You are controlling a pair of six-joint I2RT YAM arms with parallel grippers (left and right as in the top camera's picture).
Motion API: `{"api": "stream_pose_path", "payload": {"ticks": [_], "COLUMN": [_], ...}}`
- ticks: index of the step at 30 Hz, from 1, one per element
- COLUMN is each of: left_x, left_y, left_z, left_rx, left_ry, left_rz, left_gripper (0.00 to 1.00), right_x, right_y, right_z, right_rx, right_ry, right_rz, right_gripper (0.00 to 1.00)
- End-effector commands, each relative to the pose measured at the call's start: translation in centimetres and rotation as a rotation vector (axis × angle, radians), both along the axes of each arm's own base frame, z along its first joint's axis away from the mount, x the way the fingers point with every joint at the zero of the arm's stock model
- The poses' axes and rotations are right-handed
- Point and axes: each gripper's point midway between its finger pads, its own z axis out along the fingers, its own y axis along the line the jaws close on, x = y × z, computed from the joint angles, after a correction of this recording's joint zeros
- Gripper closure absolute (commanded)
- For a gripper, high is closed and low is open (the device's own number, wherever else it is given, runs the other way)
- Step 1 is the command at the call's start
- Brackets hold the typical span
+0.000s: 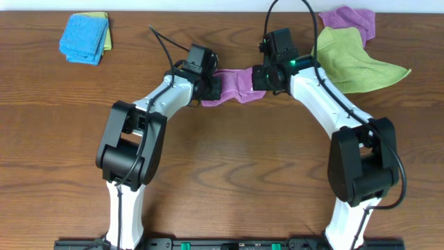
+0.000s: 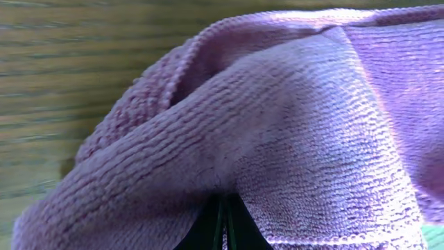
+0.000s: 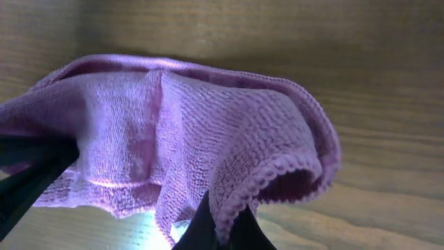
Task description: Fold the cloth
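Slippage is the main risk: the cloth (image 1: pixel 234 87) hangs bunched like a short rope between the two grippers, toward the far middle of the table (image 1: pixel 229 180), not spread flat. The left gripper (image 1: pixel 210 87) is clamped on one end and the right gripper (image 1: pixel 261 76) on the other. Each wrist view shows closed fingers (image 2: pixel 207 239) biting a thin bit of fabric rather than a clean single corner. If the arms pull apart to stretch it, an end may slide free and the cloth would drop in a heap. Pull unevenly and it comes out skewed, so any fold lands crooked. No tag shows, so I cannot tell which corners are held, and matching edges may be guesswork. Whether the sagging middle touches the wood I cannot tell; if it does, friction could twist it more. Farther out, the green cloth (image 1: pixel 357 62) lies just beside the right arm, which crosses its edge in the overhead view, so a sweep could drag it along. The second purple cloth (image 1: pixel 347 21) sits behind it; the blue cloth (image 1: pixel 83 38) is well apart.
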Motion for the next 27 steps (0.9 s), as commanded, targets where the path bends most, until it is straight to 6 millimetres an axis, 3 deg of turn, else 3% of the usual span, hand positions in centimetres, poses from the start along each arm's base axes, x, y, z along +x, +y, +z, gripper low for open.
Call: {"api": "stream_pose_path", "payload": {"ticks": [1,7,13,21,27], "left_x": [-1.1,-1.1,-2.6,-4.7,-5.0], "left_y": [-0.6,0.8,1.9,3.3,4.0], "left_z": [-1.7,-1.9,-2.7,-3.5,-3.8], "left_rx": [-0.003,0.02,0.087,0.171,0.214], "left_ry": [0.045,0.056,0.091,0.155,0.162], "left_rz": [-0.002,-0.006,-0.108,-0.18,-0.187], "left_gripper": [0.94,0.94,0.94,0.94,0.95], "right_x": [0.3,0.3,1.0,2.6,2.8], "right_y": [0.1,-1.5,-2.3,-2.0,-1.9], "right_z": [1.4,1.2,2.1,3.4,3.6], "right_rx": [-0.026,-0.118,-0.154,-0.163,-0.164], "right_ry": [-0.034,-0.044,-0.083,-0.166,-0.177], "right_rz": [0.019,0.005,-0.01,0.023,0.036], "right_gripper": [0.99,0.99,0.99,0.99,0.99]}}
